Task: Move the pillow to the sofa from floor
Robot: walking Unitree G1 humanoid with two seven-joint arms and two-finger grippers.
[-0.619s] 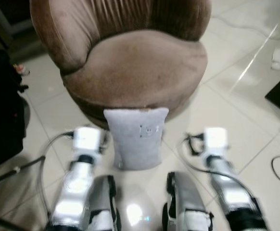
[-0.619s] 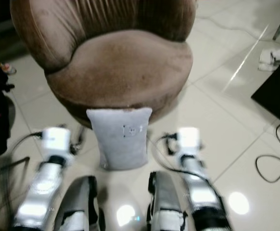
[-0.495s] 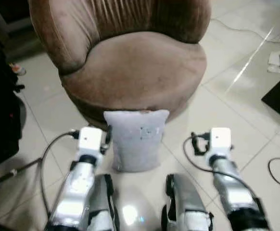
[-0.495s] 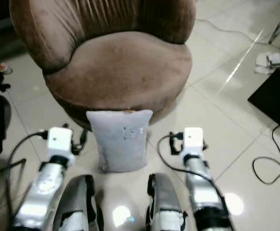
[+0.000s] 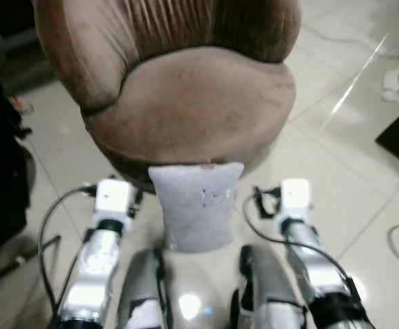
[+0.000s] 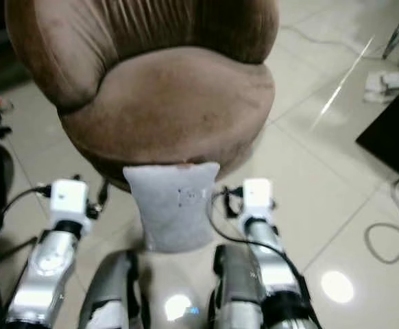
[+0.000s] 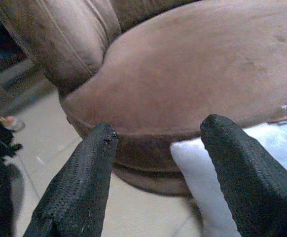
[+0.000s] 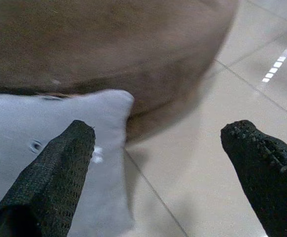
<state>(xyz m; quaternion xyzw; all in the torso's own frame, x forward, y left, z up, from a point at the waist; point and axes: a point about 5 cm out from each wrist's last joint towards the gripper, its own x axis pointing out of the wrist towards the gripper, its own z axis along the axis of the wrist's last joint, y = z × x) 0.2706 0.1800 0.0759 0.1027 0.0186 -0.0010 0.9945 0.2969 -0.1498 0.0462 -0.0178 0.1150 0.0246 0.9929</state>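
**A:** Start from the left. What's the left gripper (image 7: 156,173) doing?

**B:** Its two black fingers are spread wide with nothing between them, aimed at the sofa's (image 5: 192,103) front edge. One finger sits in front of the near upper corner of the pillow (image 5: 198,205); from the wrist view I can't tell whether it touches.

**A:** And the pillow itself?

**B:** A pale grey cushion standing upright on the tiled floor (image 5: 336,157), leaning against the front of the brown sofa, between the two arms. Its top edge sits just below the seat cushion.

**A:** How will it handle, you think?

**B:** Light and soft, I'd guess; the fabric looks matte, so not slippery (nothing fragile about it either). It will squash under a pinch, so a thin corner grip may let it flop or slide out.

**A:** So where to take hold?

**B:** On the two side edges, somewhere around mid-height, squeezing inward with both arms. Or one gripper could bite deep over the top edge.

**A:** The right side?

**B:** The right gripper (image 8: 158,163) is also wide open and empty, one finger over the pillow's near side, the other over bare tile.
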